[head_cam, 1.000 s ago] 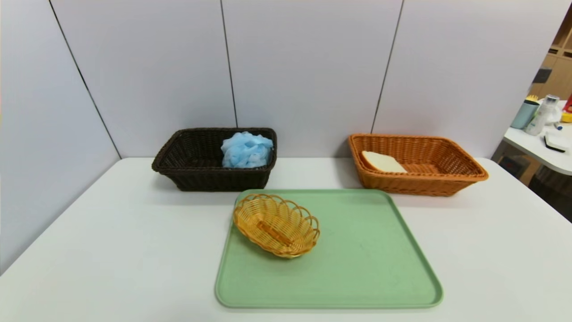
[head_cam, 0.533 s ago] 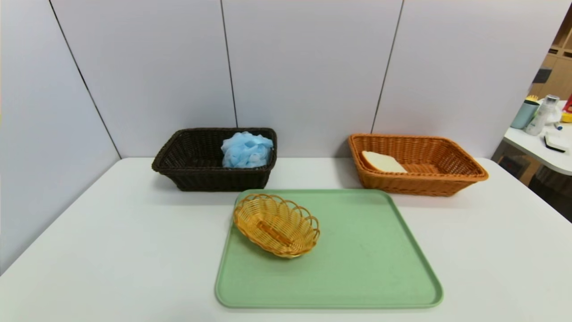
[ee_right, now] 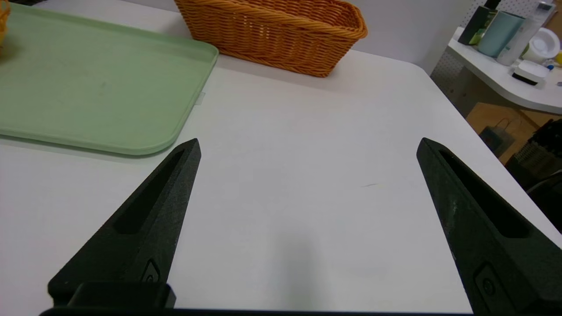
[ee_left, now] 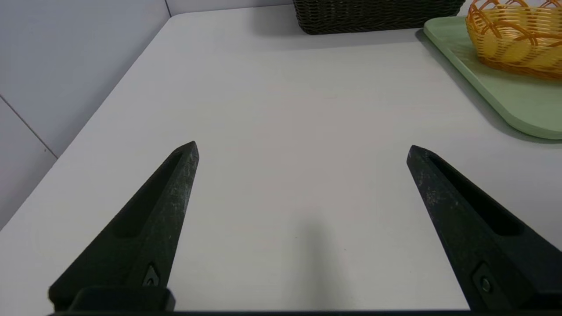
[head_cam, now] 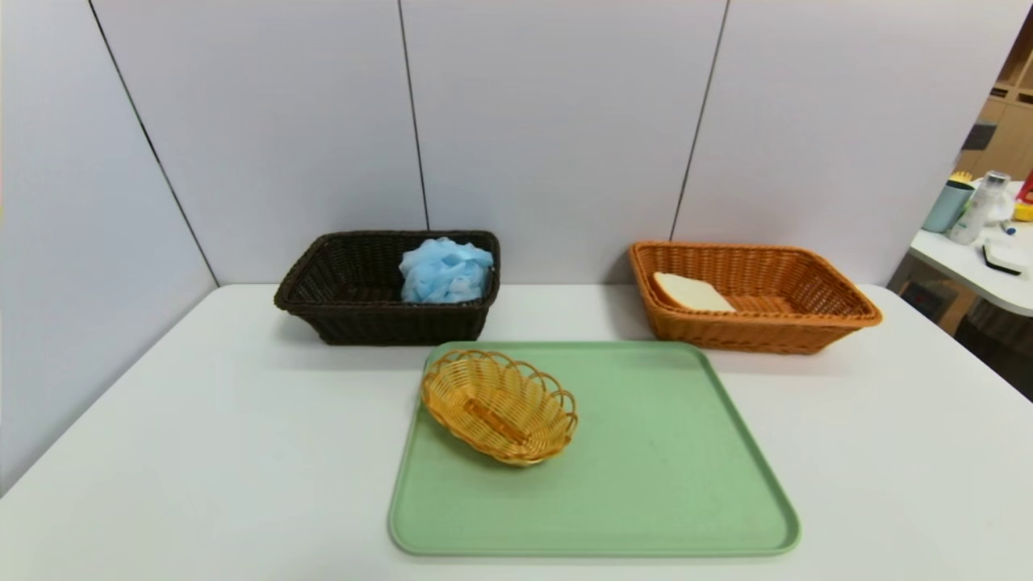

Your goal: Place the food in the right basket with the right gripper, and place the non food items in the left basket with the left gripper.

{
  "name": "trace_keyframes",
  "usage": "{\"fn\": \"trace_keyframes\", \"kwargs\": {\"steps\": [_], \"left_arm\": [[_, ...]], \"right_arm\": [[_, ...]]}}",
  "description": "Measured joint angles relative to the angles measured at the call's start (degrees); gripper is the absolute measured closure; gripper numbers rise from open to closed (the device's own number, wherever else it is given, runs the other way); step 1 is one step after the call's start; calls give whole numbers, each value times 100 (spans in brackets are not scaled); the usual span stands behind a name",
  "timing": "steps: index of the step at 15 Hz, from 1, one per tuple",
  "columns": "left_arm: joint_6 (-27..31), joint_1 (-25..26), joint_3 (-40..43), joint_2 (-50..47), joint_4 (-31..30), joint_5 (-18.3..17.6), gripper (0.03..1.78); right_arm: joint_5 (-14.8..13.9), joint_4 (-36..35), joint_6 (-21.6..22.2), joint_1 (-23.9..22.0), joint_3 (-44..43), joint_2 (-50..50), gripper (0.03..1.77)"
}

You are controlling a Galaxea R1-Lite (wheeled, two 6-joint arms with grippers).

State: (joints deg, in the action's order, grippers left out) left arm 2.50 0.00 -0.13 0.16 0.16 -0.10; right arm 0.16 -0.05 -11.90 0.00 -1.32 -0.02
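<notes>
Grippers idle, jaws apart: your left gripper [ee_left: 303,143] and right gripper [ee_right: 310,139] hover over near table; nothing changes, bath pouf [head_cam: 445,271] at tray [head_cam: 646,484]'s 11 o'clock, bread slice [head_cam: 692,292] at 1; sorting appears complete.

The wrist views crop both rectangular baskets [ee_left: 377,15].

Behind the tray [head_cam: 646,484], a bath puff [head_cam: 445,272] in the left basket [head_cam: 395,323] and bread [head_cam: 692,293] in the right basket [head_cam: 759,332]; on the tray's left part, a small basket [head_cam: 500,407].
</notes>
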Motion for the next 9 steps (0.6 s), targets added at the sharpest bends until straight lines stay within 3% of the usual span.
{"fn": "trace_keyframes", "kwargs": {"steps": [6, 9], "left_arm": [[-323, 0, 13, -6, -38, 54, 12], [-524, 0, 0, -9, -34, 98, 12]], "right_arm": [[6, 101, -6, 5, -22, 2, 11], [293, 134, 118, 7, -24, 2, 11]]}}
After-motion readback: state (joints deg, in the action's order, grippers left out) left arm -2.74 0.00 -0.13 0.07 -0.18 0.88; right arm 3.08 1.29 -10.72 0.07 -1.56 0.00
